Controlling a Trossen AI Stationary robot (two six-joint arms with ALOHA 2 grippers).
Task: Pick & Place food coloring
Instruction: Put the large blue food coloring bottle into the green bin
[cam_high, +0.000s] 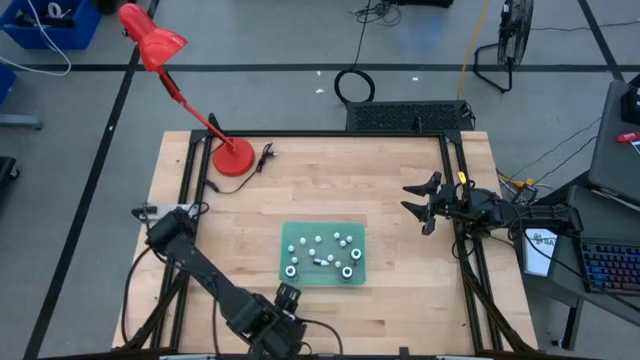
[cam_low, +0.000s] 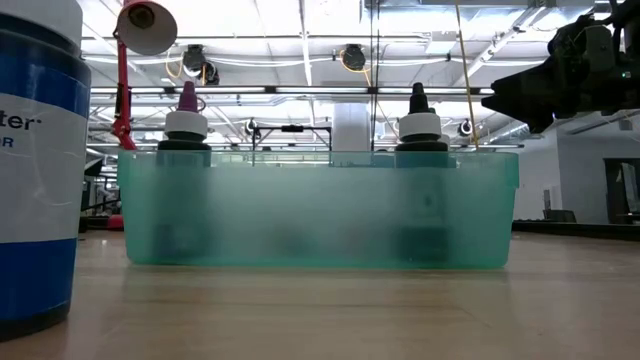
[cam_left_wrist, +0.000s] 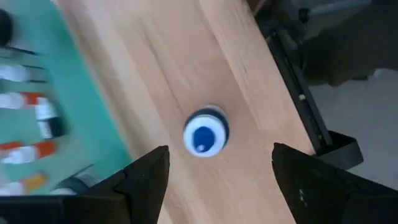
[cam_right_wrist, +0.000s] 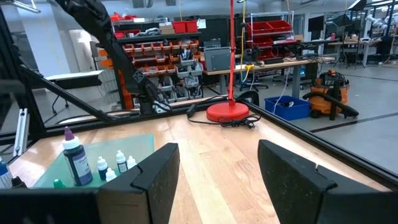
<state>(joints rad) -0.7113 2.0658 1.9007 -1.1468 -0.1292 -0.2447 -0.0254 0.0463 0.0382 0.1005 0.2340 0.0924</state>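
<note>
- At the table's near edge, the left gripper (cam_high: 283, 312) hangs with its two dark fingers (cam_left_wrist: 144, 177) spread wide, holding nothing.
- Below it on the bare wood stands a single blue-and-white bottle (cam_left_wrist: 206, 131), upright, its long axis vertical and its cap pointing straight up at the wrist camera; in the low view it fills the left edge (cam_low: 38, 160).
- Just beyond, mid-table, lies the green tray (cam_high: 296, 273), long side running left to right.
- The food coloring (cam_high: 322, 250) sits inside it: small whitish bottles scattered across the middle, larger dark round ones near the corners.
- In the left wrist view several small bottles (cam_left_wrist: 25, 149) with orange bands stand upright, caps up.
- The low view shows two taller bottles (cam_low: 186, 122) upright, nozzles up, above the tray wall.
- To the right, well apart from the tray, the right gripper (cam_high: 424, 203) hovers with fingers splayed, empty.
- At the far left corner stands a red desk lamp (cam_high: 232, 157).
</note>
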